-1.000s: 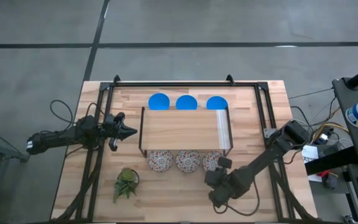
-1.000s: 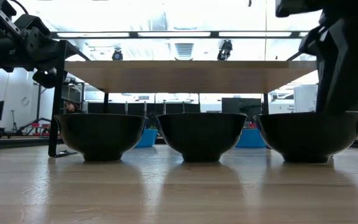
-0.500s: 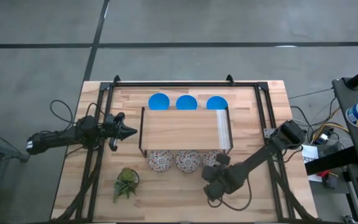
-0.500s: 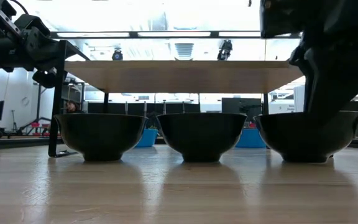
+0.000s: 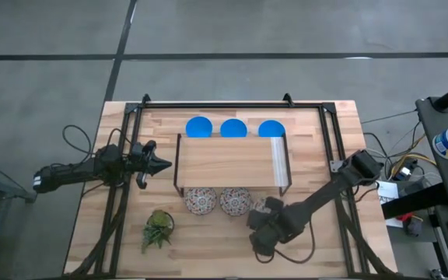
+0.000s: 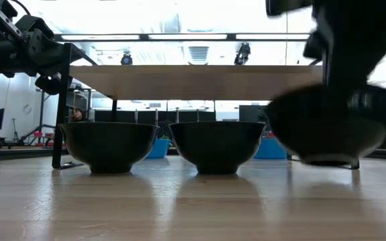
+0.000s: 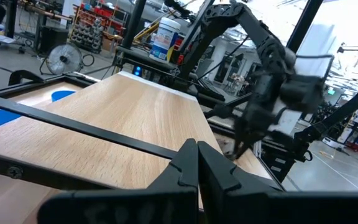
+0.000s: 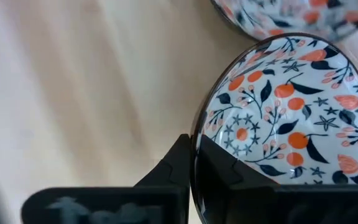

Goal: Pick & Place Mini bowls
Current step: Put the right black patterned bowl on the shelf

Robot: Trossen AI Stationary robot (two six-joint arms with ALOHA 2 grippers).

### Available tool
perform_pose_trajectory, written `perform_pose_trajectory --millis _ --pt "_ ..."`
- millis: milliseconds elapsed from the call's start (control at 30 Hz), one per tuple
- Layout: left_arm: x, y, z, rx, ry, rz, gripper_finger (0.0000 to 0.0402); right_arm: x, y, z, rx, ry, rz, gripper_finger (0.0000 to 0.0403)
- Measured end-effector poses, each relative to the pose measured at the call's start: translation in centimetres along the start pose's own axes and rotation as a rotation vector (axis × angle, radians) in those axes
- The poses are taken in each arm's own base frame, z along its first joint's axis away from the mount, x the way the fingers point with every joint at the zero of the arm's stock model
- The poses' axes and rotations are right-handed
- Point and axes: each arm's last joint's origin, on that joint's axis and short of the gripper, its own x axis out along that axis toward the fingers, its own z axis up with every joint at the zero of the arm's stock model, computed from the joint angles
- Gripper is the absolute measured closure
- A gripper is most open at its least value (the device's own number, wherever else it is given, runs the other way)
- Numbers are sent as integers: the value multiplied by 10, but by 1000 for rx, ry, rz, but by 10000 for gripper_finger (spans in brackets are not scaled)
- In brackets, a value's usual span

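Observation:
Three blue mini bowls (image 5: 233, 127) stand in a row by the table's far edge, behind a low wooden shelf (image 5: 232, 163). Two patterned mini bowls (image 5: 201, 201) (image 5: 234, 201) stand on their bases in front of the shelf. The third patterned bowl (image 5: 260, 203) (image 6: 327, 130), white with orange and dark ornaments, is at their right, and my right gripper (image 5: 269, 211) (image 8: 194, 152) is shut on it. My left gripper (image 5: 162, 164) (image 7: 197, 168) hovers shut, left of the shelf. My right gripper holds the third patterned bowl by its rim (image 8: 197, 124), on the side toward the table's near right. One finger (image 8: 219, 165) is inside the bowl and one (image 8: 178, 155) outside. The fingers come down from above. In the low view the bowl is just clear of the table, slightly tilted.
A small green plant (image 5: 158, 228) stands near the table's near left. Black frame rails (image 5: 224, 104) run along the table's far side and down both sides. The shelf's legs (image 6: 62, 107) stand right behind the patterned bowls. Bare wood lies in front of those bowls.
My right gripper has moved toward the table's left and slightly up with the third patterned bowl. The bowl has come off the table and shifted toward the middle patterned bowl; it shows blurred. The other bowls have stayed where they were.

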Motion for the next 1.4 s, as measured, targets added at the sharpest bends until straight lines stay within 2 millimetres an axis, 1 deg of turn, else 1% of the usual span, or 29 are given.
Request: perform_pose_trajectory --millis 133,267,433,633,767,833,900,1000,1200,1400 --pt "0 0 0 0 0 0 402 -26 13 17 18 -20 125 391" --pt "0 0 0 0 0 0 402 -54 23 31 -12 -68 210 391" --pt "0 0 0 0 0 0 402 -94 26 44 -31 -108 247 391" --pt "0 0 0 0 0 0 402 -136 13 58 -57 -135 206 391" --pt "0 0 0 0 0 0 402 -155 -7 66 -39 -177 65 391" --pt "0 0 0 0 0 0 402 -161 -19 69 -29 -190 -15 391" --pt "0 0 0 0 0 0 402 -163 -30 73 -14 -191 -86 391" --pt "0 0 0 0 0 0 402 -158 -46 80 7 -173 -180 391" --pt "0 0 0 0 0 0 402 -138 -69 96 68 -126 -264 391" --pt "0 0 0 0 0 0 402 -117 -82 99 108 -73 -329 391"
